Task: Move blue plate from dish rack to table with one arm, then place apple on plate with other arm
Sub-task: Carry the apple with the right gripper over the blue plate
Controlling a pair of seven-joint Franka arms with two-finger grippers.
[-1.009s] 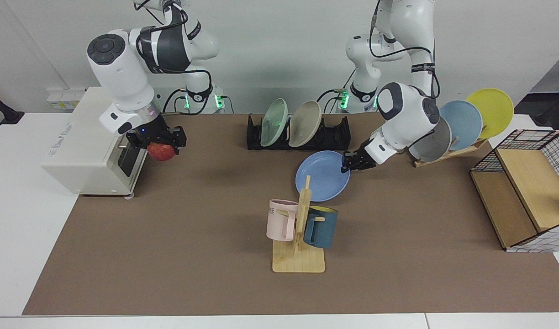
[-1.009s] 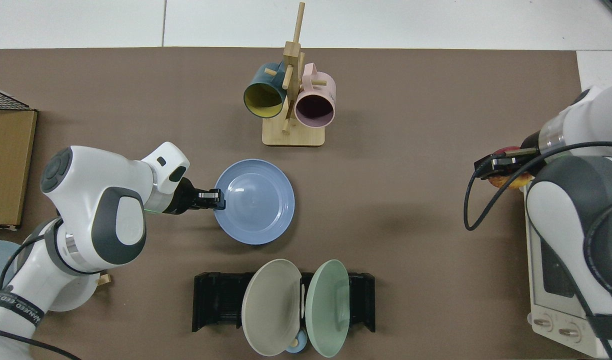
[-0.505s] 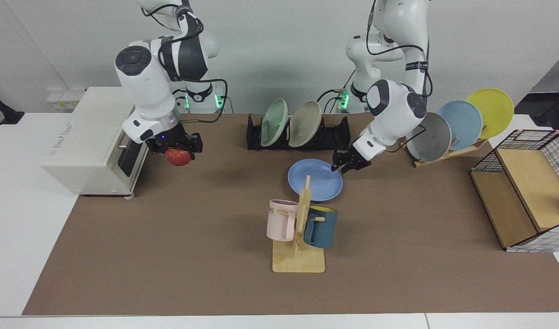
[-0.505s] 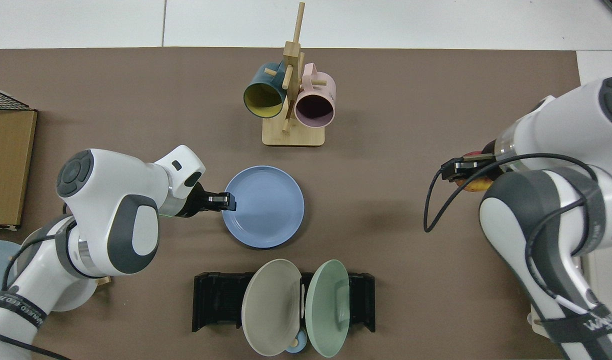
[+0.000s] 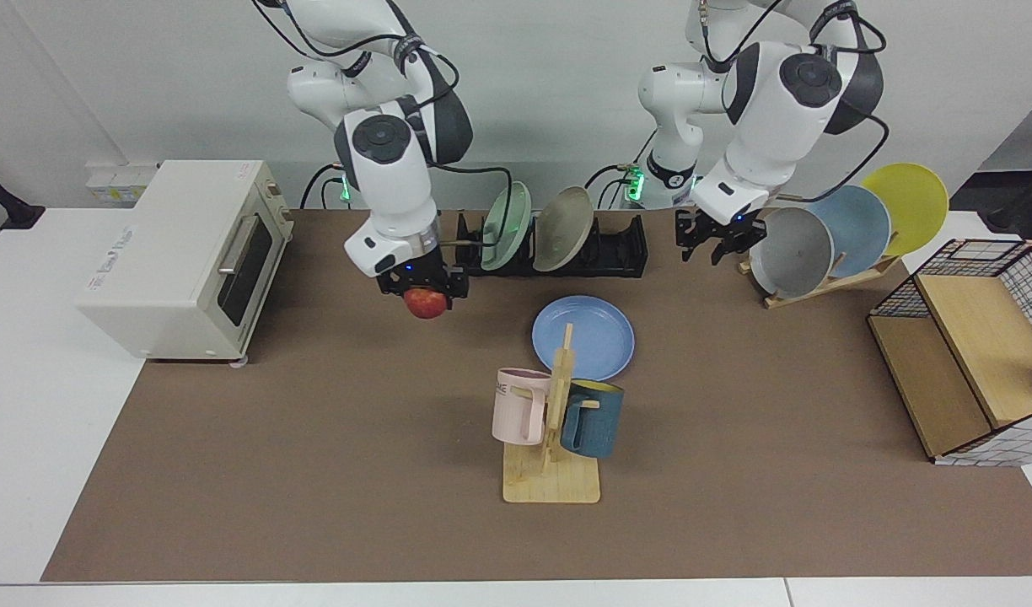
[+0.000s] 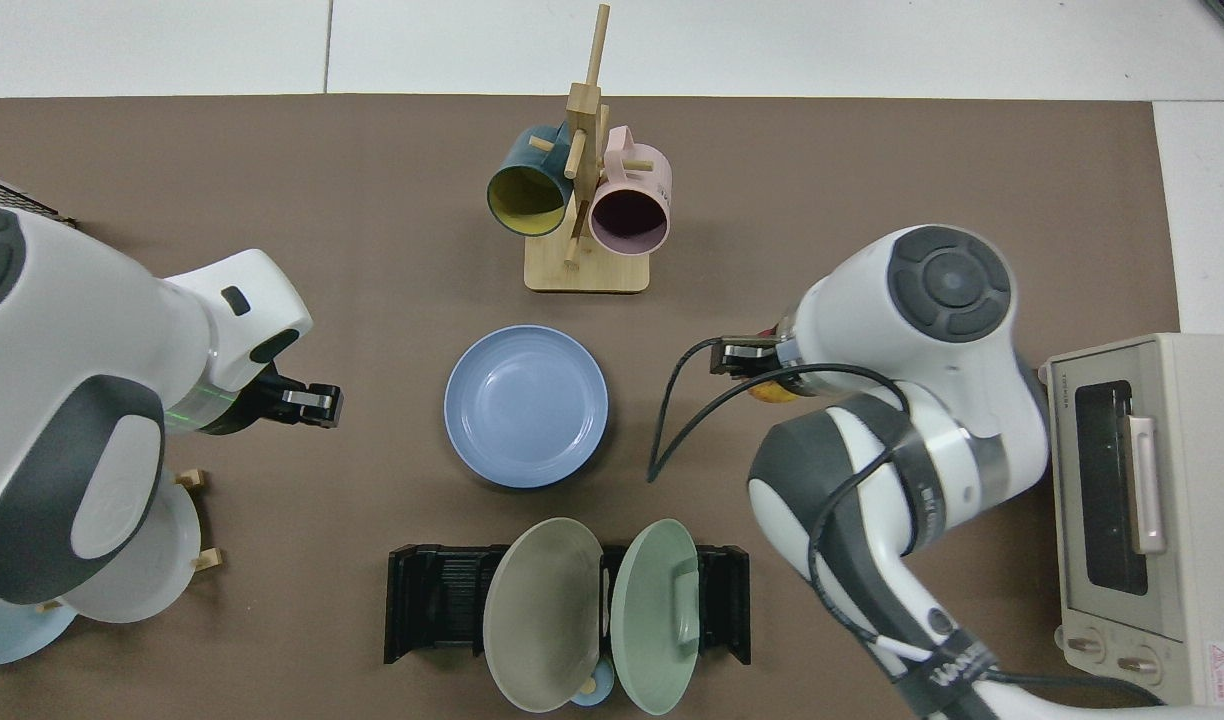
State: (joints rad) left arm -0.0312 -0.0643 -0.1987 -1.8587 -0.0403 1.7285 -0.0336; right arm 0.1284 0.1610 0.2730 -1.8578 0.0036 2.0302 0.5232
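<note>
Blue plate (image 5: 583, 337) flat on brown table (image 5: 330, 472); white wall (image 5: 558, 84) behind.

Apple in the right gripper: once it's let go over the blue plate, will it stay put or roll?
The apple is round, so it may roll. The blue plate lies flat with a raised rim that should likely stop it. A low release from the right gripper seems safest. The left gripper is moving up and clear.

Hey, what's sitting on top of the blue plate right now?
Nothing. The blue plate lies bare on the table. In the facing view the mug tree covers its near edge. The apple is in the right gripper, off to the side.
</note>
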